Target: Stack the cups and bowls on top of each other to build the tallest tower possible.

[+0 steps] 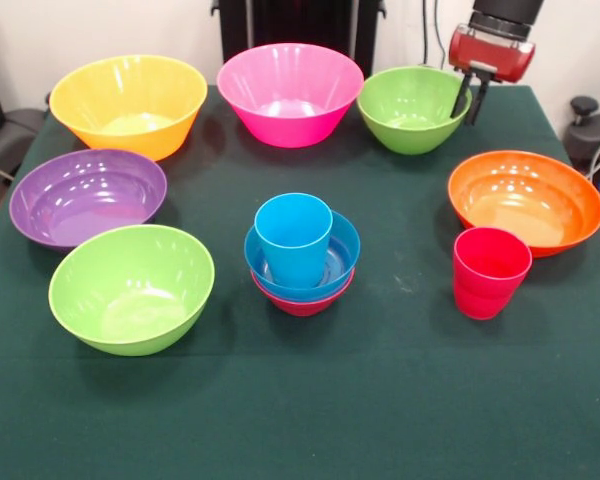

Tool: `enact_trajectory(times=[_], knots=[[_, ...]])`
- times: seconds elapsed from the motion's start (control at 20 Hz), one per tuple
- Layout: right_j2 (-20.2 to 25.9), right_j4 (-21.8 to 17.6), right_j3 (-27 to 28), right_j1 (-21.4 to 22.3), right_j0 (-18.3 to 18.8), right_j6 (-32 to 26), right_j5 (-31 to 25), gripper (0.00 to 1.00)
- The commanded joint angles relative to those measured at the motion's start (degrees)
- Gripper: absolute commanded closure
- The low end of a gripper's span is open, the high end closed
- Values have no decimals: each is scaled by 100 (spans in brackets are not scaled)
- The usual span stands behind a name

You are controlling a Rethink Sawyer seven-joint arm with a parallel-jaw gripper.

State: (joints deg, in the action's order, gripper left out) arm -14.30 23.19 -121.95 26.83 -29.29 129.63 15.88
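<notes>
Our hand hangs at the upper right of the frame, its two fingers close together on the rim of the far green bowl, pinching it. The little tower sits in the middle of the green tabletop: a blue cup in a blue bowl on a red bowl. The red cup stands at the right, beside the orange bowl. These look light, stiff and slippery, so we think gripping the red cup by its rim is best.

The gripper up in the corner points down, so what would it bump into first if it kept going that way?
Most likely the far lime green bowl. The gripper is closed on that bowl's right rim, fingers pointing down, so the rim or inner wall comes first. With only one view, depth is uncertain; it could slip just past onto the table.
</notes>
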Motion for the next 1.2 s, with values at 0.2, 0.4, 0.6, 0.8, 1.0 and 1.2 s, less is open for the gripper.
enact_trajectory(times=[0.2,0.4,0.6,0.8,1.0,1.2], knots=[[-747,888,1145,387,-812,634,-2191,100],[-1282,816,1637,394,-1107,841,-3109,100],[-1624,710,2098,266,-1251,1063,-3683,100],[-1774,586,2456,244,-1254,1151,-4093,100],[-2136,447,2901,173,-1348,1239,-4698,100],[-2309,263,3293,285,-1167,967,-5186,100]])
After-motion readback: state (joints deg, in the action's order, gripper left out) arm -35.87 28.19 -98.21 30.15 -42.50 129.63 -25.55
